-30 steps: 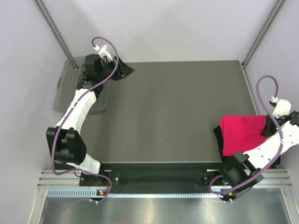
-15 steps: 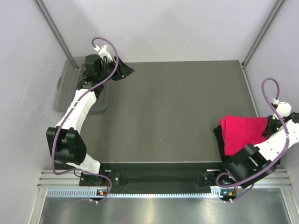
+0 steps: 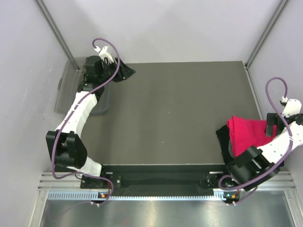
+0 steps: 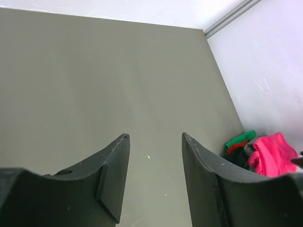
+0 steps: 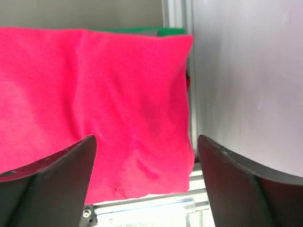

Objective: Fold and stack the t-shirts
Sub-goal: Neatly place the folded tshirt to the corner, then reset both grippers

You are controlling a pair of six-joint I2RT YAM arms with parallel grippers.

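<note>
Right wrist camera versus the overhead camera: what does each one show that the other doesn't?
Only the right wrist camera shows a green strip of fabric. Only the overhead camera shows the whole table, the plastic bin, the left gripper and a dark shirt. Both show the red shirt and that the right gripper is open.

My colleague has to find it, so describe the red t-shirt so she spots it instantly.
Look at the dark table, its right edge toward the near corner. The red t-shirt lies there on dark cloth, and its bright colour sets it apart from that cloth.
</note>
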